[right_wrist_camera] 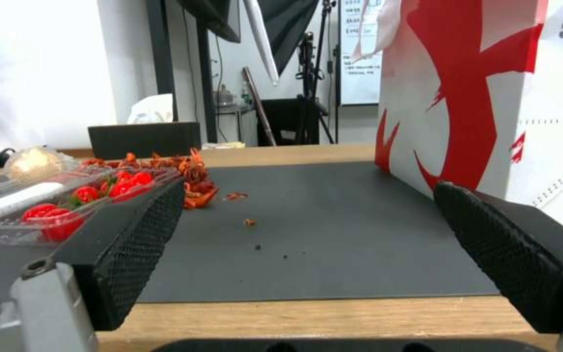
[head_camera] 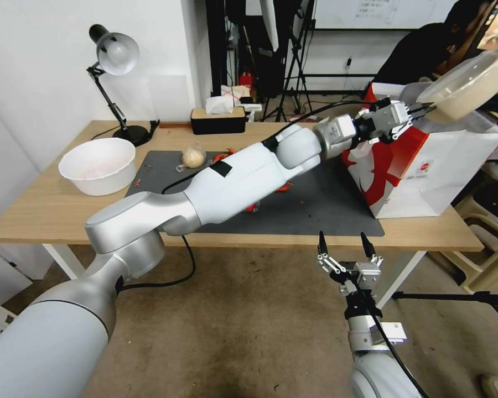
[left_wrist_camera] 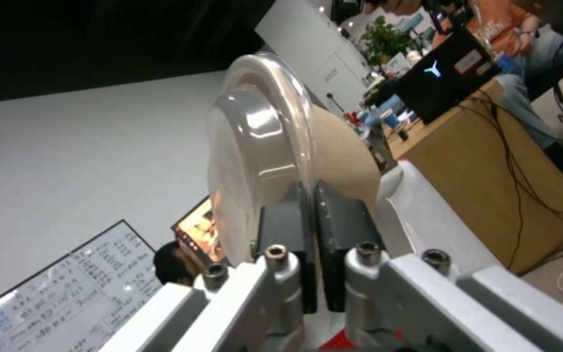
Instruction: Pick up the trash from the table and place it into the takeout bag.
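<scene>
The left arm is built of smooth white and silver-grey rounded shells, with a black cable along it. The left claw has silver links with hex-socket screws and flat black pads. The right claw has slim black fingers with knurled faces on a silver-grey wrist.

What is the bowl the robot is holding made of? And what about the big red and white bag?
The beige shallow bowl, pinched at its rim by the left gripper, looks like thin plastic: its clear lid is glossy with bright glints. The takeout bag looks like matte paper, since it has flat panels and sharp folded creases. The right gripper waits open near the table's edge.
</scene>
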Available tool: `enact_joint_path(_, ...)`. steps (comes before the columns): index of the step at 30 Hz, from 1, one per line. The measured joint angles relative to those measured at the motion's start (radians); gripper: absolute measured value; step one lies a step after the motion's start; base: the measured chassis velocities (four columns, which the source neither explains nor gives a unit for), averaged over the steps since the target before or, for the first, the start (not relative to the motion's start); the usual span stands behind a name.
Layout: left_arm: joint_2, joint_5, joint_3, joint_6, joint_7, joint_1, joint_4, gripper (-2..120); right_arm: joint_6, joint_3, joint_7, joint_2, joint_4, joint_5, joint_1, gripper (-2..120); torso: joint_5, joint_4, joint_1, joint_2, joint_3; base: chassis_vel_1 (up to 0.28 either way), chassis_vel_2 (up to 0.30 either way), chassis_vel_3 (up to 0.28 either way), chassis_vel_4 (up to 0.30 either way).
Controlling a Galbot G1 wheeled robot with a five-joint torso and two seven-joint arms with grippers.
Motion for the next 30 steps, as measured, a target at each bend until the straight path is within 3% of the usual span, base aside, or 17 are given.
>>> enact_joint_path(2, -0.005, 0.008, 0.002, 0.004, -0.007, 0.000, 0.008, 7, 0.001, 0.000, 0.000, 0.001, 0.001, 0.000, 0.000, 96, 0.0000, 0.0001, 0.000, 0.000, 0.000, 0.000, 0.000, 0.000, 0.000)
enact_joint_path(5, -0.016, 0.024, 0.001, 0.022, -0.029, -0.001, 0.027, 24, 0.002, 0.000, 0.000, 0.003, 0.001, 0.000, -0.001, 96, 0.0000, 0.0000, 0.000, 0.000, 0.000, 0.000, 0.000, 0.000, 0.000)
enact_joint_path(15, -0.003, 0.041, -0.020, 0.048, -0.068, 0.003, 0.023, 57, 0.005, 0.003, 0.002, 0.002, 0.001, 0.001, 0.001, 96, 0.0001, 0.0001, 0.000, 0.000, 0.000, 0.000, 0.000, 0.000, 0.000)
enact_joint_path(21, 0.081, -0.017, -0.040, 0.093, -0.109, 0.016, -0.074, 79, 0.005, 0.003, 0.002, 0.002, 0.001, 0.002, 0.004, 96, -0.0002, 0.0000, 0.000, 0.000, 0.000, 0.000, 0.000, 0.000, 0.000)
enact_joint_path(24, 0.158, -0.054, -0.059, 0.113, -0.125, 0.045, -0.141, 92, 0.004, 0.003, 0.002, 0.004, 0.002, 0.002, 0.004, 96, -0.0003, 0.0002, 0.000, 0.000, 0.000, 0.000, 0.000, 0.000, 0.000)
enact_joint_path(30, 0.274, -0.093, -0.111, 0.140, -0.145, 0.113, -0.231, 100, 0.002, 0.001, 0.002, 0.008, 0.006, 0.002, 0.002, 99, -0.0004, 0.0002, 0.000, 0.000, 0.000, 0.000, 0.000, 0.000, 0.000)
